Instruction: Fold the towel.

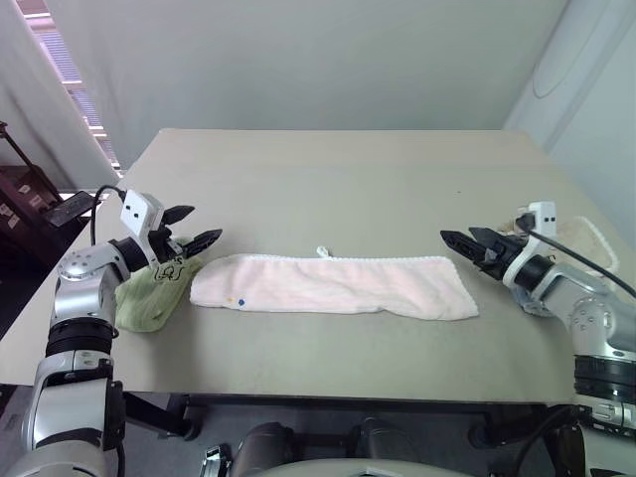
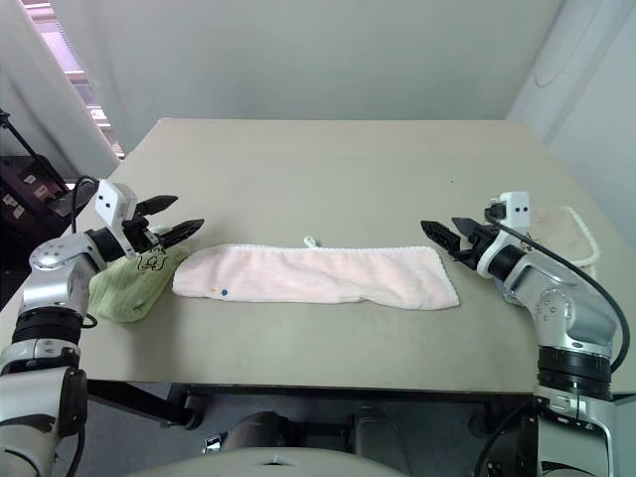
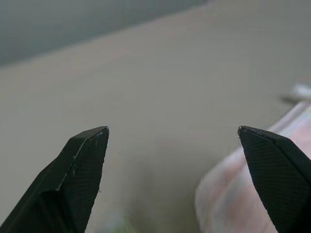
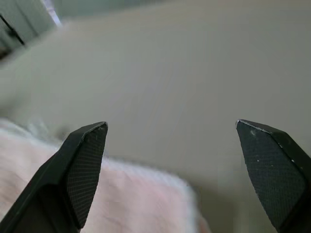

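A wide grey-beige table [image 1: 348,179] takes up most of the scene, seen from above and slightly in front. Across its near middle lies the towel [image 1: 338,285], a pale pink ribbed terry cloth folded into a long narrow band that runs from left to right. A white trim runs along its far edge, and a small white loop [image 1: 322,251] sticks up from that edge near the middle. Small dark marks [image 1: 237,300] sit near the band's left end.

Just beside the towel's left end lies a smaller lime-green towel [image 1: 154,293], folded on the table. At the table's far right edge rests a beige towel with a cream edge [image 2: 568,234], partly hidden behind the right arm.

The left gripper [image 1: 194,229] hangs above the green towel, just off the pink towel's left end, pointing toward the table's middle. Its two black fingers [image 3: 80,170] are spread wide with nothing between them. The right gripper [image 1: 459,238] hangs just off the towel's right end, pointing left. Its fingers [image 4: 80,170] are also spread wide and empty, with the pink cloth below them.
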{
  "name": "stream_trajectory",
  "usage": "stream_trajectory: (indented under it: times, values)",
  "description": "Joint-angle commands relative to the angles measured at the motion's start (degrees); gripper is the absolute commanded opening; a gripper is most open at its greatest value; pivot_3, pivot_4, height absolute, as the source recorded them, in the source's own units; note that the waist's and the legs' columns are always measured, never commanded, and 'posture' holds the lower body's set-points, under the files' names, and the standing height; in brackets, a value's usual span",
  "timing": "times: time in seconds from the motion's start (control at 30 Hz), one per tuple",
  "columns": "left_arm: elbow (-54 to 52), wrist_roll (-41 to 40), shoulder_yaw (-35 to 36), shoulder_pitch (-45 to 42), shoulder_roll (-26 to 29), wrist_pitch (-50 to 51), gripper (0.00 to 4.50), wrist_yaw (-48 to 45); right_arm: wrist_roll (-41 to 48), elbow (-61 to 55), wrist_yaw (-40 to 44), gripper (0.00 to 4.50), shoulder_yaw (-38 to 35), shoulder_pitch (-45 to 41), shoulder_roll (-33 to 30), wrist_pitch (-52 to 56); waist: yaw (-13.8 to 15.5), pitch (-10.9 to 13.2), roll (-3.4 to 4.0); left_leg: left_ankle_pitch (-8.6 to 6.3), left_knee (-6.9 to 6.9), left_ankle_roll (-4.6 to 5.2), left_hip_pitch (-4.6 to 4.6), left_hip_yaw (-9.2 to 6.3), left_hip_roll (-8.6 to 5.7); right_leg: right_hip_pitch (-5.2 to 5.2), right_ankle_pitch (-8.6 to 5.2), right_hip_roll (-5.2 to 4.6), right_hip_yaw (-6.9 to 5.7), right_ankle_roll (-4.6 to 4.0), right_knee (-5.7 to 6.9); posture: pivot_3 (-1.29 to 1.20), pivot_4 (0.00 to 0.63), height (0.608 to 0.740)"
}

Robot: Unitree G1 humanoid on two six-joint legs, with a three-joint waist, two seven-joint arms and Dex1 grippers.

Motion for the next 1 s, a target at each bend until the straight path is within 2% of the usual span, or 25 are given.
stream_trajectory:
  times: [0.03,0.17,0.23,0.37,0.47,0.63,0.87,1.0]
  values:
    - [-12.77,-4.48,0.49,4.12,1.26,5.59,4.5,-2.37,10.95,-1.87,-1.35,4.47,-7.56,-0.28,-1.49,12.33,-0.03,-0.01,0.01,0.0,-0.02,0.0,0.0,0.0,0.0,0.0,0.0,-0.01,0.0,-0.01,-0.01,0.0,0.0,0.724]
    - [-24.8,-7.37,-0.38,10.07,0.76,10.56,4.5,-2.49,18.99,1.71,-3.4,4.47,-14.39,1.55,-3.69,25.89,0.11,0.0,0.02,0.0,-0.02,0.01,0.0,0.0,0.0,0.01,-0.04,-0.01,0.0,-0.08,0.0,0.0,0.0,0.724]
    - [-29.6,-7.69,-1.95,13.19,0.09,11.63,4.5,-2.54,24.26,6.75,-2.18,4.47,-17.69,1.68,-5.58,36.37,0.13,-0.01,0.02,0.0,0.0,0.01,0.01,0.0,0.0,0.04,-0.05,-0.01,0.0,-0.09,-0.01,0.0,0.0,0.724]
    - [-34.77,-7.79,-4.55,16.6,-1.48,13.5,4.5,-1.79,26.77,9.16,-6.1,4.47,-23.46,3.88,-5.11,44.15,0.2,-0.02,0.05,-0.01,0.02,0.01,0.07,0.0,-0.02,0.13,-0.05,-0.01,0.01,-0.1,-0.03,0.0,0.0,0.724]
    - [-36.48,-8.18,-5.87,17.23,-2.56,14.55,4.5,-1.32,30.01,9.81,-7.99,4.47,-24.12,7.71,-5.01,45.41,0.23,-0.03,0.05,-0.01,0.01,0.02,0.08,0.0,-0.02,0.13,-0.04,0.04,0.01,-0.1,-0.02,0.0,0.0,0.724]
    - [-37.4,-6.87,-9.26,18.3,-2.68,13.96,4.5,-2.68,28.71,10.0,-11.05,4.47,-25.0,12.14,-2.0,45.4,-0.04,-0.05,0.06,0.0,0.0,0.03,0.08,-0.02,-0.02,0.15,-0.13,0.11,0.02,0.18,-0.06,0.0,0.0,0.724]
    - [-37.98,-6.47,-11.17,19.08,-3.31,13.5,4.5,-2.15,26.62,10.37,-15.15,4.47,-24.4,10.96,2.43,42.67,-0.12,-0.14,-0.08,-0.01,0.0,0.03,0.11,-0.04,-0.01,0.15,-0.16,0.15,0.05,0.16,-0.05,0.0,0.0,0.724]
    - [-39.19,-6.26,-12.0,20.41,-3.27,13.65,4.5,-2.12,25.08,12.4,-17.36,4.47,-22.99,6.6,4.99,40.11,-1.19,-0.17,-0.16,-0.09,0.0,-0.1,0.2,-0.04,-0.01,0.26,-0.14,0.14,0.05,0.12,-0.13,0.0,0.0,0.724]
